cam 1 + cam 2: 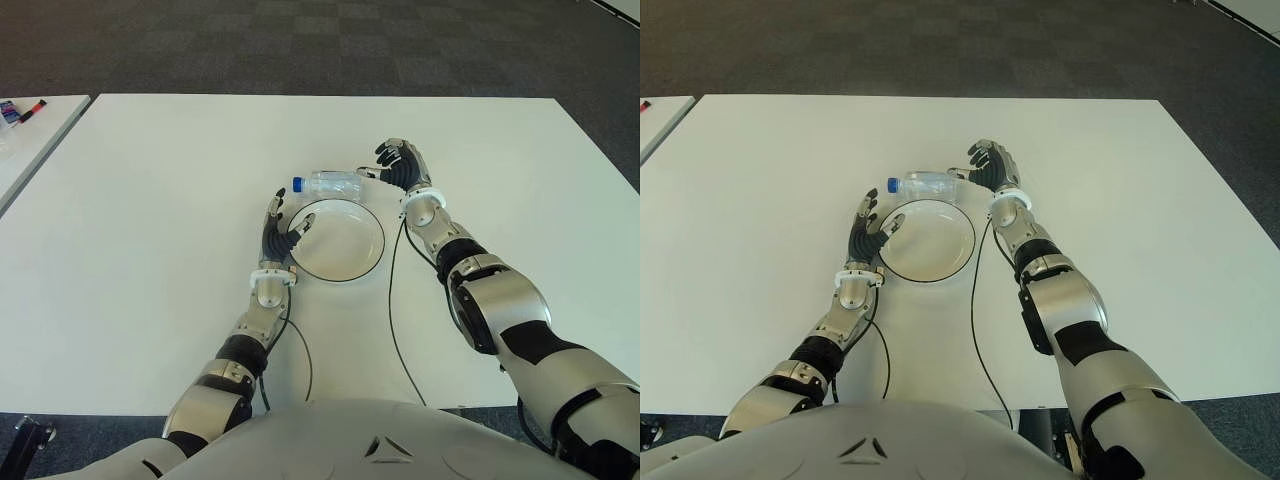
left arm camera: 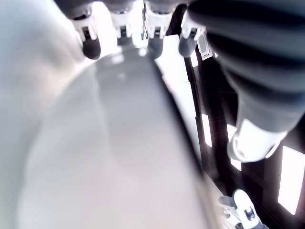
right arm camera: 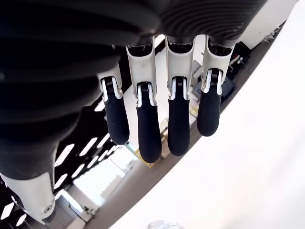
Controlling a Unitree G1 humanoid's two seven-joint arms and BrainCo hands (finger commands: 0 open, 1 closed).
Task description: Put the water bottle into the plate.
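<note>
A clear water bottle (image 1: 333, 184) with a blue cap lies on its side on the white table (image 1: 150, 200), just behind the far rim of the plate (image 1: 338, 240). The plate is white with a dark edge. My right hand (image 1: 400, 166) is at the bottle's base end, fingers (image 3: 143, 129) half curled, holding nothing. My left hand (image 1: 279, 232) sits at the plate's left rim with fingers (image 2: 90, 45) extended and nothing in them; the plate's surface (image 2: 109, 143) fills the left wrist view.
A second white table (image 1: 30, 140) stands at the far left with small items (image 1: 22, 110) on it. Thin black cables (image 1: 395, 330) run from both wrists across the table toward my body. Dark carpet lies beyond the table.
</note>
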